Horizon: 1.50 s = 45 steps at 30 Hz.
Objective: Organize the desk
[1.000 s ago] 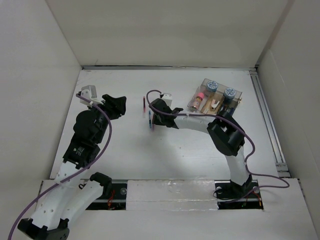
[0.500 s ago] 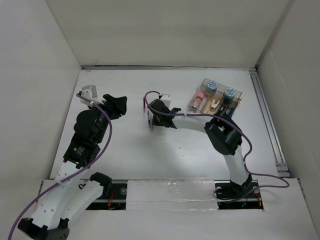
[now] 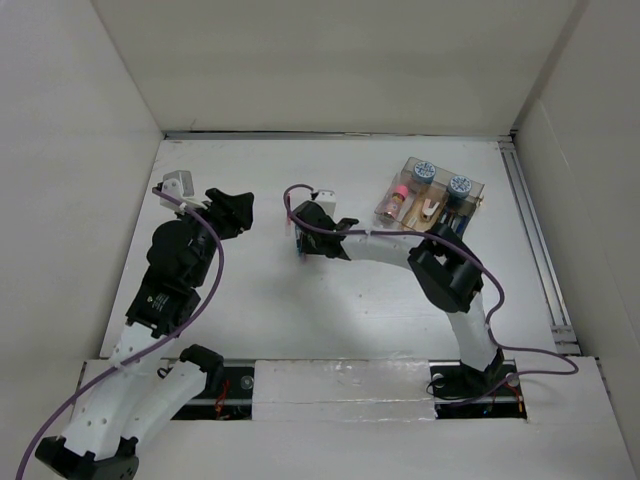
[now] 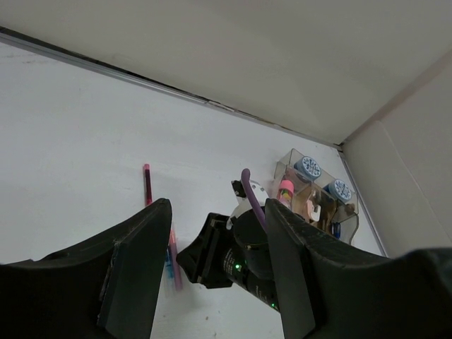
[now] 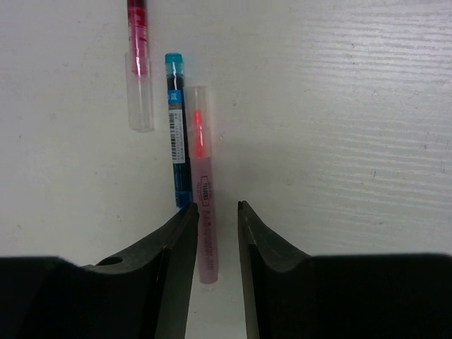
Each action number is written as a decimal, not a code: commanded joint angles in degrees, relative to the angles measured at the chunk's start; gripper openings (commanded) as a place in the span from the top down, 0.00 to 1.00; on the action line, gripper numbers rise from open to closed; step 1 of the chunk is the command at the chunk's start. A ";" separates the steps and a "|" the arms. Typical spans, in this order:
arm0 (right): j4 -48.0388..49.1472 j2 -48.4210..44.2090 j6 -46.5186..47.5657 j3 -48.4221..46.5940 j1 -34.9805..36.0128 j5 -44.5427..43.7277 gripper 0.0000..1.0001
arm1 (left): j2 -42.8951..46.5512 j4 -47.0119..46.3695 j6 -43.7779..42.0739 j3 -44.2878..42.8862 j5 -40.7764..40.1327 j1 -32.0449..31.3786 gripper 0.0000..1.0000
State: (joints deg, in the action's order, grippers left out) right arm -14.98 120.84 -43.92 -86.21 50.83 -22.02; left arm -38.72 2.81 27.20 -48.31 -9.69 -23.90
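Observation:
On the white desk three pens lie side by side: a pink highlighter, a blue pen and a red pen with a clear cap. My right gripper is open and low over the desk, straddling the highlighter's near end. The highlighter rests against the left jaw, with a gap to the right one. In the top view the right gripper covers most of the pens. My left gripper hangs open and empty to the left, facing the pens.
A clear compartment box at the back right holds two blue-capped jars, a pink item and small stationery. A metal rail runs along the desk's right edge. White walls close in three sides.
The right gripper has crept a little to the left over the pens, hiding more of them from above. The left arm has hardly moved.

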 commanded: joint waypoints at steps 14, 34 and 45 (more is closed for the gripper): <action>-2.68 3.00 0.33 -5.63 1.03 -3.73 0.71 | 1.36 -1.93 -0.83 0.06 0.03 0.26 0.48; 8.12 -22.54 -5.73 19.73 -4.41 -4.96 1.00 | 1.37 -2.37 -0.83 0.24 0.11 0.26 0.48; 14.37 -48.59 -11.89 41.74 -33.82 -4.01 1.00 | 0.75 -2.28 -0.75 0.06 1.43 0.26 0.48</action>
State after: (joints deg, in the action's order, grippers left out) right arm -2.17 71.55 -53.30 -48.49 22.55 -27.42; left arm -38.06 2.81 27.05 -48.34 -9.30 -23.90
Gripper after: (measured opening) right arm 0.167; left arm 0.520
